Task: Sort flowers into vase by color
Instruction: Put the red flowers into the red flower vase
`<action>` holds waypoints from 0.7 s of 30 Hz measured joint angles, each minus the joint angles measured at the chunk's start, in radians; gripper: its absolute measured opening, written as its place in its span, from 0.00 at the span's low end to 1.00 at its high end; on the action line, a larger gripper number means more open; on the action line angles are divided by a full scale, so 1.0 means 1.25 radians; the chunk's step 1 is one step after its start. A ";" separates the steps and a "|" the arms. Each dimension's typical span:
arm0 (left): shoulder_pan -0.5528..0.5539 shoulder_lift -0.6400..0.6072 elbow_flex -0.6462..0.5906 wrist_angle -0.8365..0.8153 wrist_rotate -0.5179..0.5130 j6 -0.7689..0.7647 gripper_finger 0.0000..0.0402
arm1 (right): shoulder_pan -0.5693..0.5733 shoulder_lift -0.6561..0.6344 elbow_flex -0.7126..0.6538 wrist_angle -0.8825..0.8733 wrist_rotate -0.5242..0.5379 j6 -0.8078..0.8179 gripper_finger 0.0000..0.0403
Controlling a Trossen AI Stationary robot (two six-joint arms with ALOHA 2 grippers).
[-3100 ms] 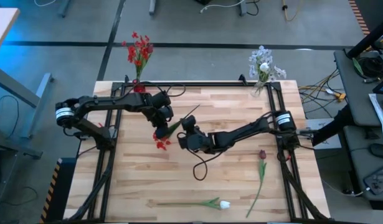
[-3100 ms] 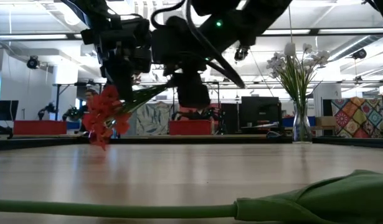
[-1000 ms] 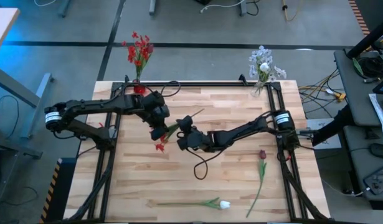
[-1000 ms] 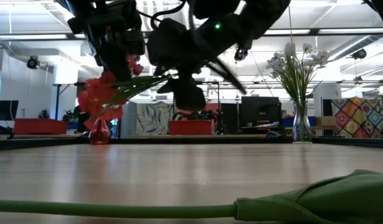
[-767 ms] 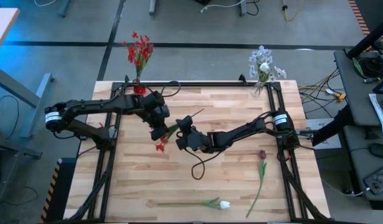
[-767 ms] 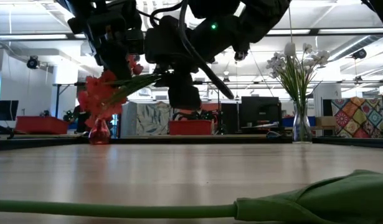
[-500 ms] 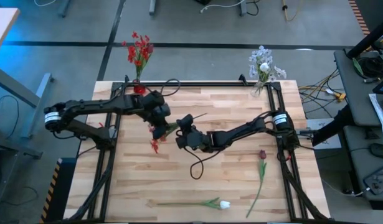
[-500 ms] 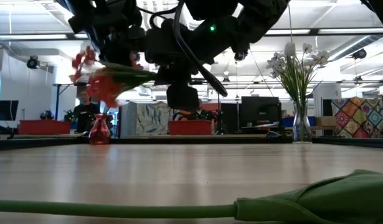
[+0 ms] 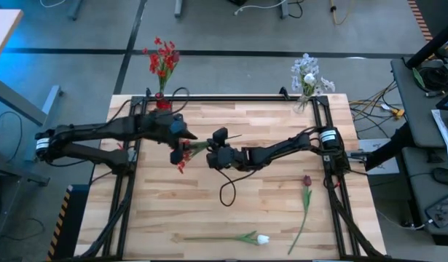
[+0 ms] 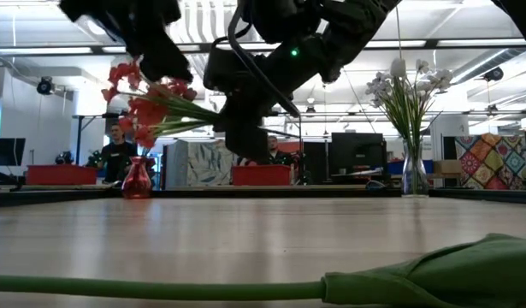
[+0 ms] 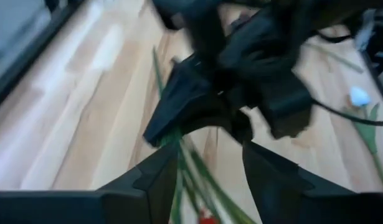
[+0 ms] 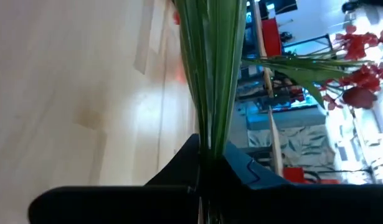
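The wooden table (image 9: 173, 218) is carrying a mid-air handover above its centre. The right gripper (image 9: 211, 154) is clamping the red flower (image 9: 181, 156) by its green stem, bloom hanging clear of the wood. The left gripper (image 9: 181, 143) is standing spread just beside the bloom, holding nothing. Judging by this, the left arm ought to back straight away without brushing petals, before the red vase (image 10: 136, 180) is approached.

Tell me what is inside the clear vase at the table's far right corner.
The clear vase holds pale blue-white sprays on green stems, with one white bud among them. The stem count is unclear, and so is whether it holds water.
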State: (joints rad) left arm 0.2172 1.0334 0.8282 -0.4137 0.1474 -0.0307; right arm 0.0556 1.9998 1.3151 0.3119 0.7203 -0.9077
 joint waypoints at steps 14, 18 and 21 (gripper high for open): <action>-0.059 -0.284 -0.257 0.305 -0.043 0.047 0.41 | -0.048 -0.025 -0.045 0.067 -0.209 0.172 0.04; -0.059 -0.344 -0.310 0.333 -0.042 0.072 0.38 | -0.057 -0.027 -0.066 0.098 -0.243 0.205 0.04; -0.059 -0.389 -0.347 0.352 -0.043 0.096 0.38 | -0.064 -0.038 -0.083 0.115 -0.268 0.234 0.04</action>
State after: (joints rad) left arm 0.1433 0.5467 0.3948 0.0266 0.0942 0.0891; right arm -0.0245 1.9522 1.2115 0.4562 0.3851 -0.6156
